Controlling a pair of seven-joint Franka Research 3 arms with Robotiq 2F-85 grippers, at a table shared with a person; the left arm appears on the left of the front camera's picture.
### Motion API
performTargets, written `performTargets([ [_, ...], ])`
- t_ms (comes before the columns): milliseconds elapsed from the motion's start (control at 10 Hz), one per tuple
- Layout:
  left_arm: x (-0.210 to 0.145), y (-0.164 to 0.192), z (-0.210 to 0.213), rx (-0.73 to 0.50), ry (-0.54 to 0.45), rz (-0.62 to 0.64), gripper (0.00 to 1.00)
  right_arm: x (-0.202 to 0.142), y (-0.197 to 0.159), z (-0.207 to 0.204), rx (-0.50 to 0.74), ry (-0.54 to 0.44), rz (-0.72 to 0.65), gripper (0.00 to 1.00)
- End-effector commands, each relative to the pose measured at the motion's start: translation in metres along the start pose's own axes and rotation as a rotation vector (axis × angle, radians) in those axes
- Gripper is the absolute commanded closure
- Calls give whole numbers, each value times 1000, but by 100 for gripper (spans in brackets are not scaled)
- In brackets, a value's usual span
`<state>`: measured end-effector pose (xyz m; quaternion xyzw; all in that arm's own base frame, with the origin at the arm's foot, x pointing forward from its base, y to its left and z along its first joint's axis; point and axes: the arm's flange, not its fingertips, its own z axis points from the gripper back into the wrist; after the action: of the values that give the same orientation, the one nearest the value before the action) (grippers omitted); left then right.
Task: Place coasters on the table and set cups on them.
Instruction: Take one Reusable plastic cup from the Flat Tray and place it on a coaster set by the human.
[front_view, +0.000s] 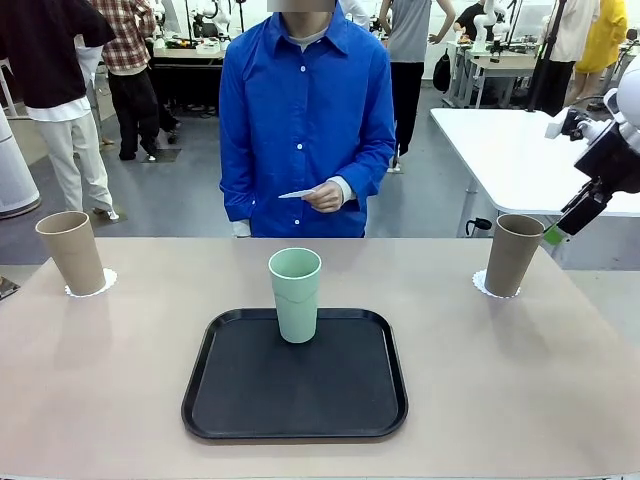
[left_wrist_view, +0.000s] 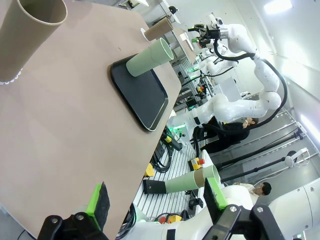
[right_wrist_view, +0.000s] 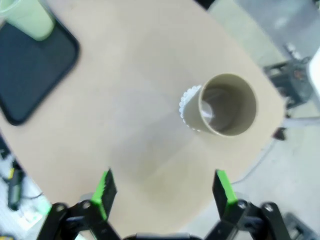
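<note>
Black tray (front_view: 250, 400) at the near edge of the table (front_view: 100, 380) — one only — bearing a single mint-green cup (front_view: 295, 295), upright, directly on the tray toward its far rim. Three cups counted on the table. Left tan cup (front_view: 72, 252) and right tan cup (front_view: 513, 255) upright at the table's far corners, well apart. Two coasters down: left coaster (front_view: 105, 283) and right coaster (front_view: 480, 285), one under each tan cup, scalloped edges peeking out. One thin white piece (front_view: 297, 194), edge-on, pinched in the person's hand (front_view: 325, 195) beyond the far edge. Two claws, both spread wide and empty — left gripper (left_wrist_view: 156, 200) by the table's edge, right gripper (right_wrist_view: 163, 192) raised, looking down on the right tan cup.
</note>
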<state>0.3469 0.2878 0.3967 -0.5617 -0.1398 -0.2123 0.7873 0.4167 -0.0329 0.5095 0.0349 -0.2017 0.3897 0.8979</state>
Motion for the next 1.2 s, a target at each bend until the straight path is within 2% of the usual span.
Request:
performTargets([
  [0,0,-2,2,5,-3,3,0,-11,56,37,39,63,-427,0],
  [100,0,-2,2,5,-3,3,0,-22,79,48,-49,151,-544,0],
  [300,0,-2,2,5,-3,3,0,-40,109,58,25,170,-642,0],
  [400,0,-2,2,5,-3,3,0,-47,113,58,-53,196,-596,0],
  [500,0,-2,2,5,-3,3,0,-38,87,53,-12,177,-567,0],
  [600,0,-2,2,5,-3,3,0,-46,105,62,-16,195,-614,0],
  [700,0,-2,2,5,-3,3,0,-58,79,67,270,64,-660,0],
  [800,0,-2,2,5,-3,3,0,-67,46,77,489,-34,-697,0],
  [1000,0,-2,2,5,-3,3,0,-75,-12,88,743,-217,-736,0],
  [1100,0,-2,2,5,-3,3,0,-89,-31,90,807,-284,-743,0],
])
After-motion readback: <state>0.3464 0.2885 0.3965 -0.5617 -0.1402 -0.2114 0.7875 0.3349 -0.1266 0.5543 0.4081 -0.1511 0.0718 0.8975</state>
